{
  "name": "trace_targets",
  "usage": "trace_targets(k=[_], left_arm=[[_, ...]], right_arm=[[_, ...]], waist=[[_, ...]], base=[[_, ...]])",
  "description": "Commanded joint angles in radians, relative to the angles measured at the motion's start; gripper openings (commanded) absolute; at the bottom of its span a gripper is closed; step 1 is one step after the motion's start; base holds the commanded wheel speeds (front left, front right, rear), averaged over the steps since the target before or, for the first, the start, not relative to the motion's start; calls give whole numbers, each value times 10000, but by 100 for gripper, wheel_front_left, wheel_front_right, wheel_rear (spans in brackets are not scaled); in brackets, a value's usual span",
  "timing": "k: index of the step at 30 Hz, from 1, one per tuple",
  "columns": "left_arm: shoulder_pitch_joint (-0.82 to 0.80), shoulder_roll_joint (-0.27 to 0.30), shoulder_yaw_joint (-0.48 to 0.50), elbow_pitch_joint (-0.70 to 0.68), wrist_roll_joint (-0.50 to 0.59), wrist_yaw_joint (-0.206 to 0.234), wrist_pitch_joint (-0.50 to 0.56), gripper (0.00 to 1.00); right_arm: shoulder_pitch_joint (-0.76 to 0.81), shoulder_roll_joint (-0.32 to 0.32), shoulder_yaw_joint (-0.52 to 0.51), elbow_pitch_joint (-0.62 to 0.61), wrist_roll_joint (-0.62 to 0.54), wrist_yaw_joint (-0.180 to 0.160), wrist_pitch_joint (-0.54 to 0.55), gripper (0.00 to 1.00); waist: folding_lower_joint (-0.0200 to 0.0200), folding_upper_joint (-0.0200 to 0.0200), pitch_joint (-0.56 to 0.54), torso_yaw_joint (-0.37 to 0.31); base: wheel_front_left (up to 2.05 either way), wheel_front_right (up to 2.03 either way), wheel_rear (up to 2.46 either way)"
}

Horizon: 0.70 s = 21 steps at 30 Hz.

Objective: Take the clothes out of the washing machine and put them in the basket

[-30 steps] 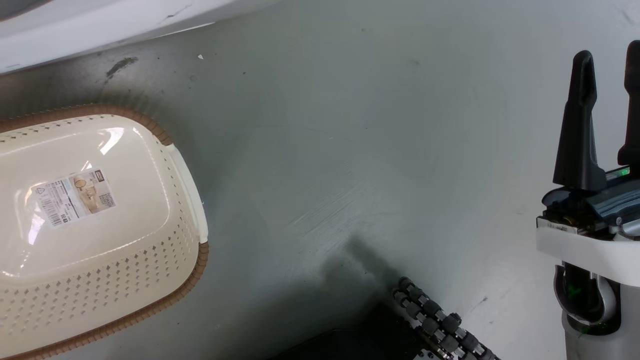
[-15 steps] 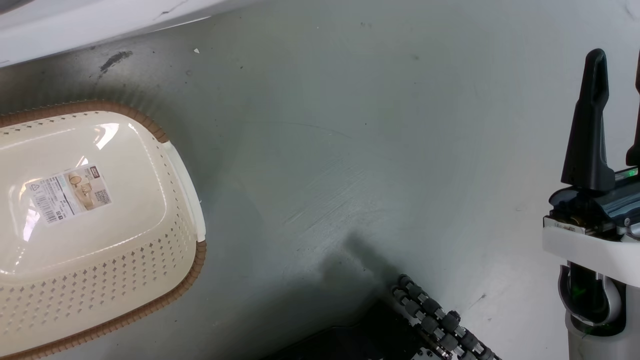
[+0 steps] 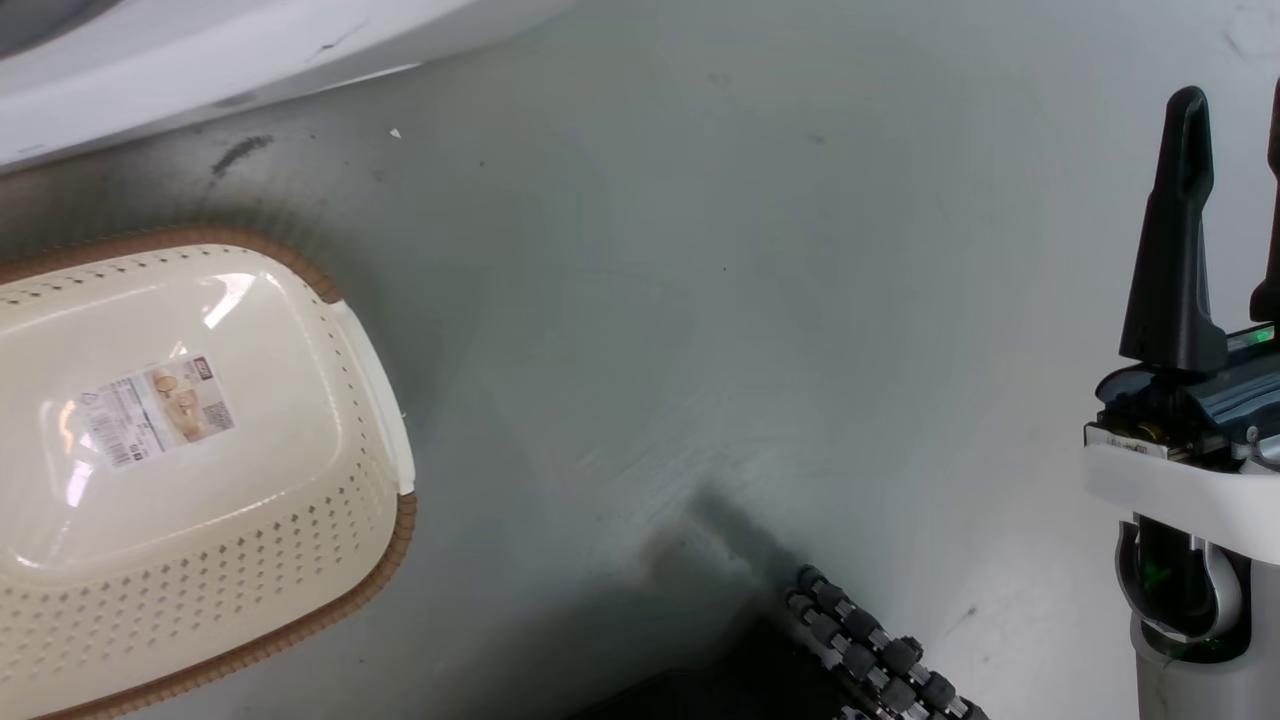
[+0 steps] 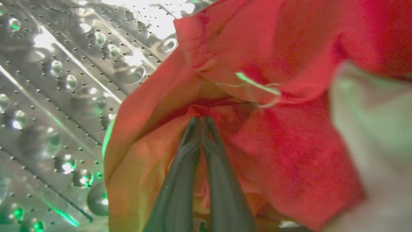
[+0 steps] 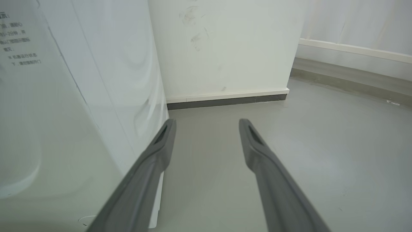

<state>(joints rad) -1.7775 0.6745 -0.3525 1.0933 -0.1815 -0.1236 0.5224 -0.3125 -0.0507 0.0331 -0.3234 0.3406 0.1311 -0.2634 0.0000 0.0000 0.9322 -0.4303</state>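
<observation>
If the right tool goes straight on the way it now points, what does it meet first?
The right tool would probably meet the wall first; depth is unclear.

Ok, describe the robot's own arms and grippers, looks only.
The right gripper has two long black fingers tapering to rounded tips, on a blue-grey housing with a green light, white collar and pale forearm. The left gripper shows the same slim dark fingers.
</observation>
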Motion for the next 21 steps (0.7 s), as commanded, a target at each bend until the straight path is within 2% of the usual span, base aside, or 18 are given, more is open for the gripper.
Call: trace_targets(k=[1,11,17,21], left_arm=[[305,-132,83,79,-175,-25,-331,0],[1949,-893,125,364,-1083,-59,-2814,0],[3325,-1330,-465,164,-1756,-59,-3819,0],[4037,-1377,-789,-54,-2264,-60,-4295,0]], right_arm=[[-156,9,-50,35,-59,-7,-21,100],[117,7,-162,263,-615,-7,-21,100],[421,5,-133,468,-911,-7,-21,100],[509,4,-63,556,-1061,-7,-21,100]], waist=[[0,0,-294,201],[0,0,-1697,912],[0,0,-2505,1294],[0,0,-2924,1435]], base=[[0,0,0],[0,0,0],[0,0,0],[0,0,0]])
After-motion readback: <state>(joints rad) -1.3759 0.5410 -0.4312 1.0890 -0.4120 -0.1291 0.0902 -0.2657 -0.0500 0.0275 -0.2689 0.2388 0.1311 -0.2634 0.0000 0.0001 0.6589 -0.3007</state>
